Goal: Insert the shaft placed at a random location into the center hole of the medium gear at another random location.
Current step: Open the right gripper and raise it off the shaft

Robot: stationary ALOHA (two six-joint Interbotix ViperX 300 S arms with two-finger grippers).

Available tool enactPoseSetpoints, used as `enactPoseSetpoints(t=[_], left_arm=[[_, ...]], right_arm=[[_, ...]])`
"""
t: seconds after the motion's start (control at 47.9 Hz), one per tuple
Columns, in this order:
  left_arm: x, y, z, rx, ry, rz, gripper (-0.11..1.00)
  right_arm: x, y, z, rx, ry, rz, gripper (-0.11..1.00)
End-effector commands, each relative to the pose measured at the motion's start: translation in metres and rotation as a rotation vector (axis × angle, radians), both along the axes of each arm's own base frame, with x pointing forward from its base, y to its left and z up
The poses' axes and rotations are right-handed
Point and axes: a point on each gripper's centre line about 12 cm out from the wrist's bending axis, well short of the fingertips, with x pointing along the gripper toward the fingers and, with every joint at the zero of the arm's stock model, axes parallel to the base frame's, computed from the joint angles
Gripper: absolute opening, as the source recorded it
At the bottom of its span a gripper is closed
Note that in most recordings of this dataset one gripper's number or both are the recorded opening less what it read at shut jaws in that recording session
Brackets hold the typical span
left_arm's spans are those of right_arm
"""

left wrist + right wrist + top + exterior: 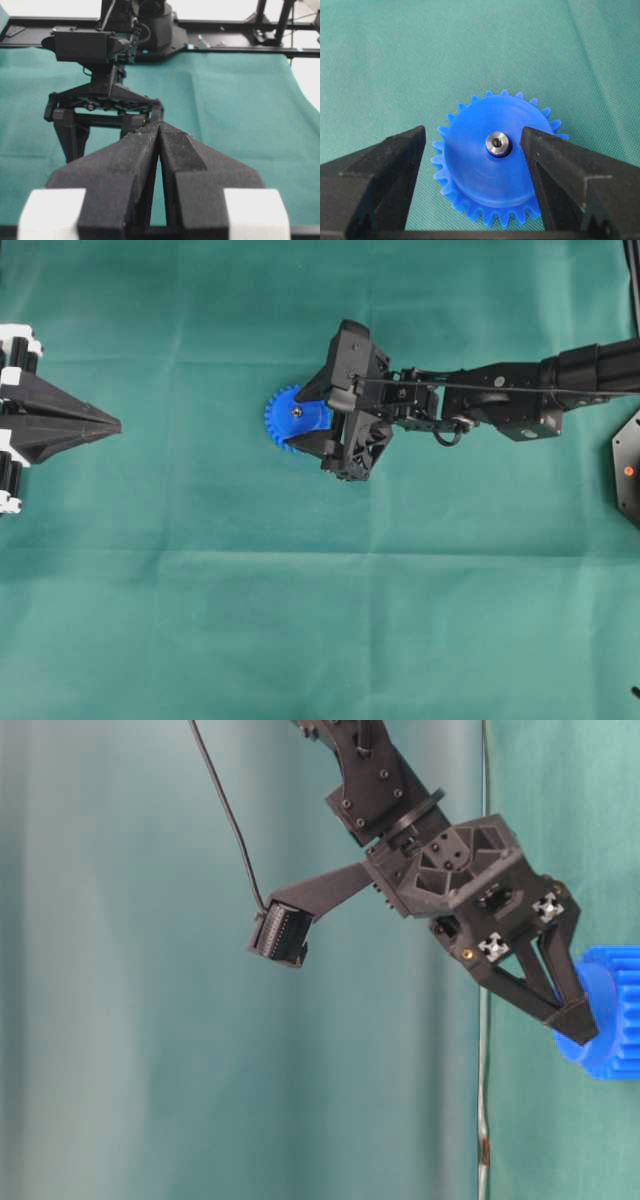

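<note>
The blue medium gear [490, 170] lies flat on the green cloth, mid-table in the overhead view [285, 420]. The silvery shaft [498, 143] stands in its center hole, which it fills; only the shiny end shows [297, 411]. My right gripper [472, 132] hangs open over the gear, one finger on each side of the hub, touching nothing. From table level its fingers [545, 975] reach down to the gear [612, 1020]. My left gripper [112, 425] rests shut and empty at the far left, its tips [159, 129] pressed together and pointing at the right arm.
Green cloth [320, 620] covers the whole table. A black part with an orange dot [628, 468] sits at the right edge. The right arm [520, 395] stretches in from the right. A black frame [225, 40] borders the far side.
</note>
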Motion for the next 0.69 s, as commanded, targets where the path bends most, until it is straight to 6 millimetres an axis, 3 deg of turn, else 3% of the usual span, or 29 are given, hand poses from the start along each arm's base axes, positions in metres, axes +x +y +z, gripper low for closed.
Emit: enactPoseSetpoints(t=[0.0,0.668], left_arm=[[0.002,-0.001,0.007,-0.001,-0.017,-0.003,0.0],[0.002,-0.001,0.007,-0.001,-0.017,-0.003,0.0]], right_arm=[[0.006,0.002,0.014,0.01,-0.037,-0.003,0.83],[-0.005,0.011,0.089,-0.002,-0.15,0.026,0.83]])
